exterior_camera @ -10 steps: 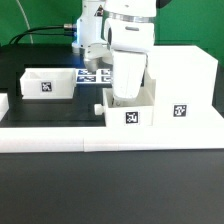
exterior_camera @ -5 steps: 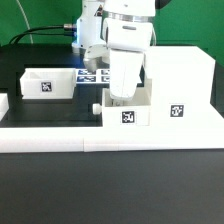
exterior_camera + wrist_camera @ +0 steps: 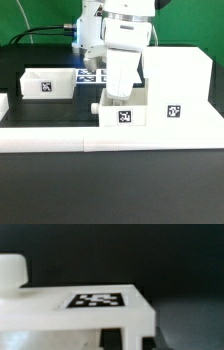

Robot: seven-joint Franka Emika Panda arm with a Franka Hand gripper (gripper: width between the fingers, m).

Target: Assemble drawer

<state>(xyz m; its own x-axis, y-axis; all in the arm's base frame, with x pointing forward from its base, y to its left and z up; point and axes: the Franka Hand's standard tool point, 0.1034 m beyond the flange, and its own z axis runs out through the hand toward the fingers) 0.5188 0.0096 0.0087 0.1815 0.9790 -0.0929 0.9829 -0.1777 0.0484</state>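
My gripper (image 3: 118,96) reaches down into a small white open-top tray (image 3: 124,116) and is shut on its wall. The tray has a tag on its front and a knob (image 3: 92,105). It stands on the black table against the tall white hollow shell (image 3: 180,85), which is on the exterior view's right. A second tray (image 3: 47,82) sits to the exterior view's left. In the wrist view I see the held tray's tagged face (image 3: 98,300), its knob (image 3: 10,272), and my gripper (image 3: 130,341) with a dark fingertip (image 3: 111,339) on each side of the white wall.
A long low white border rail (image 3: 60,137) runs across the table. The marker board (image 3: 92,75) lies behind the arm. Cables hang at the back.
The held tray has slid a little toward the exterior view's left with my gripper. The tag on the shell's front has shifted left by about as much.
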